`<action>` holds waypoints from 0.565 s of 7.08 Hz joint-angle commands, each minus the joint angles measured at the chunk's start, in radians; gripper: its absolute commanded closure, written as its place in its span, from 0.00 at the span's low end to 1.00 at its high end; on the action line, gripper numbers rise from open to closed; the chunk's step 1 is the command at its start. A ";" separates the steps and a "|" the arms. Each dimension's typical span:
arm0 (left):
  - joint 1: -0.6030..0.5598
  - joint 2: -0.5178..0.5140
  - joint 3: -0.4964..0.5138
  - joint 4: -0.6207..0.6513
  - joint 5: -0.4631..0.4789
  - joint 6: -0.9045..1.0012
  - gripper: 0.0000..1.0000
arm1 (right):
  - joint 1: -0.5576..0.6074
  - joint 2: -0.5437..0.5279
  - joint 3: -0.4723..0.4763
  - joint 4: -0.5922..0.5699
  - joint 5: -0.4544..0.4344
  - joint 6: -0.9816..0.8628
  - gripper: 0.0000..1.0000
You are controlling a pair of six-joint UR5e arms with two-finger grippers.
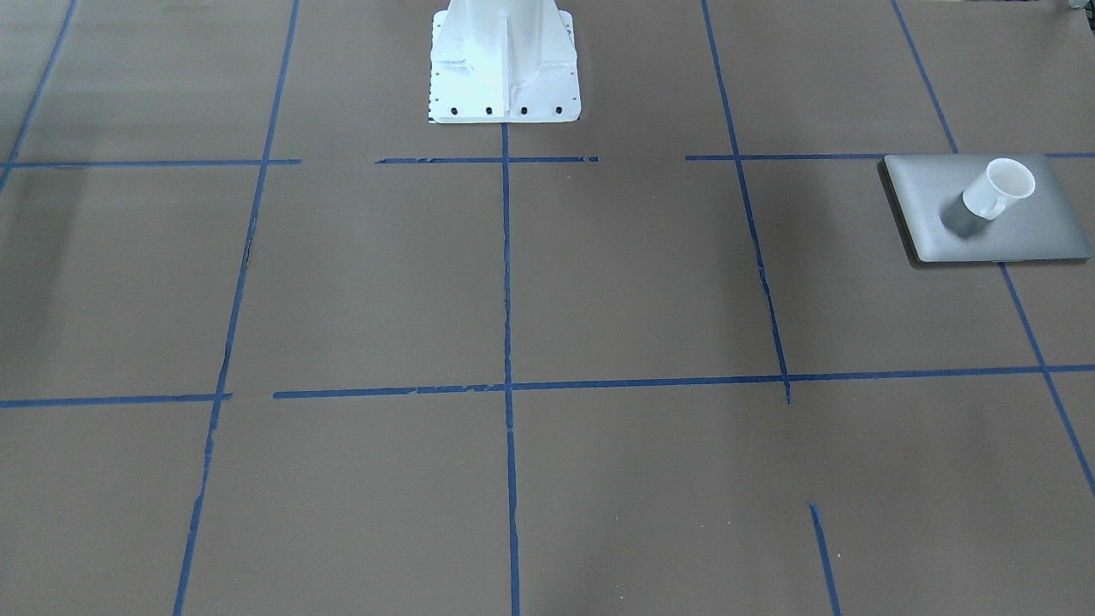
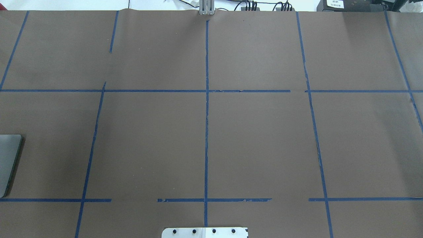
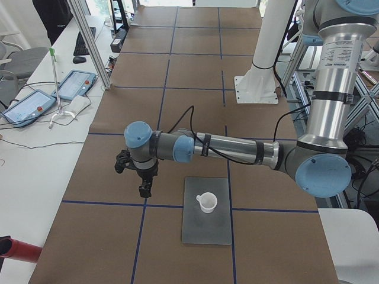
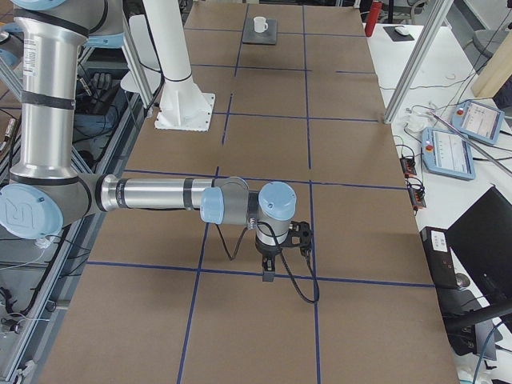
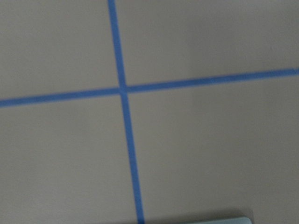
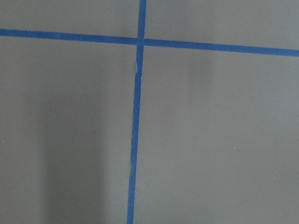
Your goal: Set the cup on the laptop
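One cup (image 3: 207, 202) is sitting upright on the laptop (image 3: 204, 231) beside the left gripper (image 3: 144, 190), whose spread I cannot tell; I'd be withdrawing straight up, clear of it.

in the overhead view we see the laptop (image 2: 9, 162) cut off by the left edge. the left wrist view is blurred, with only a sliver of laptop at its bottom edge. left gripper (image 3: 145, 190): spread I cannot tell. right gripper (image 4: 268, 276): wide open.
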 commanded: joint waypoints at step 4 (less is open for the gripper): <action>-0.026 -0.022 0.023 0.047 -0.051 0.027 0.00 | 0.000 0.000 0.000 -0.001 0.000 0.000 0.00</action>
